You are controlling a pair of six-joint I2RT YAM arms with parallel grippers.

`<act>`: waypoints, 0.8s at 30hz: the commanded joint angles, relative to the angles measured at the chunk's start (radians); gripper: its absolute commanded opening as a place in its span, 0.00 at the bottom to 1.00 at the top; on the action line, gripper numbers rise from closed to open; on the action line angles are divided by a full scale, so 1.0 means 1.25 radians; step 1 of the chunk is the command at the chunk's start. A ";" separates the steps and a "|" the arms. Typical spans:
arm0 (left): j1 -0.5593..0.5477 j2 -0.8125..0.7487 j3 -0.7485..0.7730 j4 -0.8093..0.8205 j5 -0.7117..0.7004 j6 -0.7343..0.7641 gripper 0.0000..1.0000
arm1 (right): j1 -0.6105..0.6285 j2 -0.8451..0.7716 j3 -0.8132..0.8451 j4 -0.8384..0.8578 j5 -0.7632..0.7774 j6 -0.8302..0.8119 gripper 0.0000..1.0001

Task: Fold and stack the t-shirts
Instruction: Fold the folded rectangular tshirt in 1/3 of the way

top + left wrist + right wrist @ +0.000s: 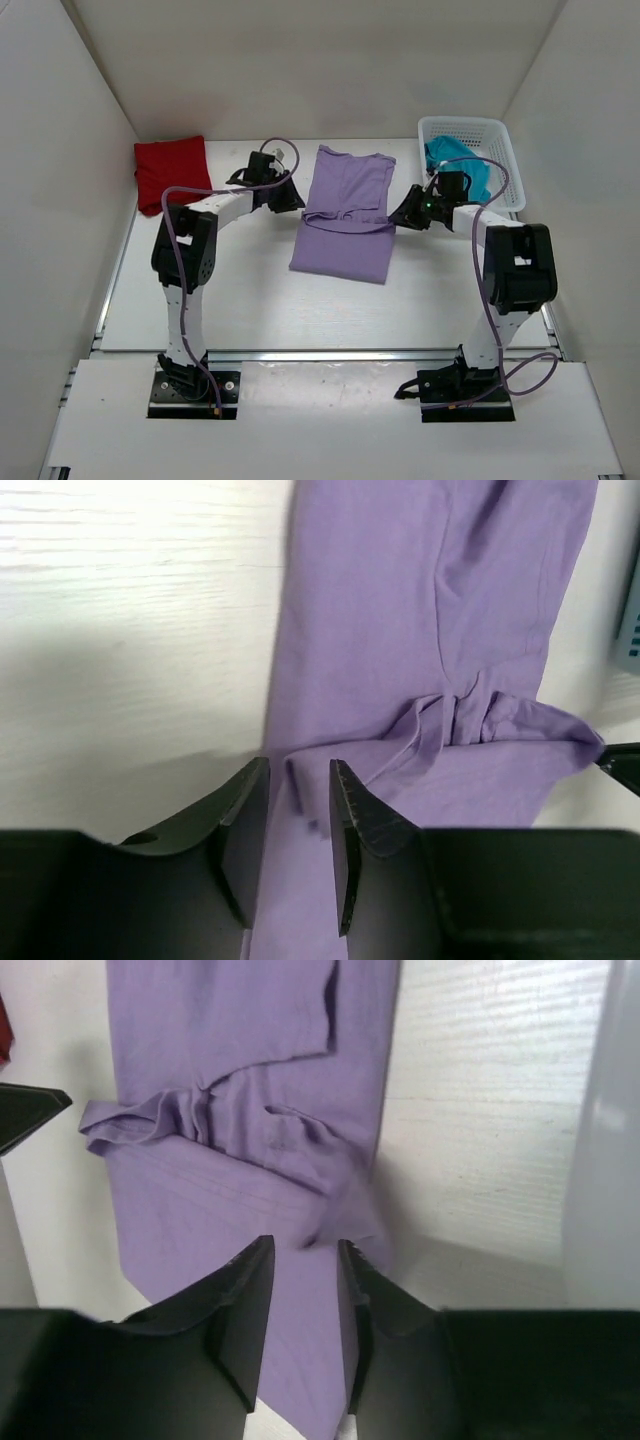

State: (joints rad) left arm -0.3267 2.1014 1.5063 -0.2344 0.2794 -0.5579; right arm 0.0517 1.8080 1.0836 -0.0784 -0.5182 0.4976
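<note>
The lavender t-shirt [345,215] lies mid-table, folded across itself, with a bunched ridge along the fold. My left gripper [290,198] is at its left edge and my right gripper [402,215] at its right edge. In the left wrist view the gripper [300,767] stands open over the purple cloth [420,610], not pinching it. The right wrist view shows its gripper [305,1245] open above the shirt's edge [220,1080]. The red t-shirt [172,172] lies folded at the back left. The teal t-shirt [462,162] sits in the basket.
The white mesh basket [500,135] stands at the back right, close behind my right arm. White walls close in the table on the left, back and right. Bare white tabletop [260,300] shows in front of the lavender shirt.
</note>
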 commanded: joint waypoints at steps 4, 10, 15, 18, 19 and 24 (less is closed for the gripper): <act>0.017 -0.214 -0.123 0.098 -0.004 -0.024 0.35 | 0.021 -0.151 0.008 0.006 0.081 -0.014 0.36; -0.105 -0.323 -0.348 0.206 -0.052 -0.030 0.27 | 0.146 -0.257 -0.159 0.076 0.113 -0.019 0.00; -0.123 -0.302 -0.506 0.289 -0.065 -0.049 0.24 | 0.257 -0.191 -0.182 0.043 0.138 -0.062 0.00; -0.097 -0.275 -0.563 0.306 -0.030 -0.060 0.19 | 0.289 -0.163 -0.195 0.048 0.167 -0.077 0.00; -0.088 -0.271 -0.573 0.319 -0.020 -0.068 0.18 | 0.300 -0.159 -0.198 0.049 0.169 -0.080 0.00; -0.132 -0.375 -0.716 0.321 -0.048 -0.079 0.15 | 0.346 -0.166 -0.304 0.094 0.168 -0.062 0.00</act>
State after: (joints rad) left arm -0.4549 1.7161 0.7193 0.2165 0.2615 -0.6571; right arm 0.4522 1.6283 0.7647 -0.0219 -0.3370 0.4248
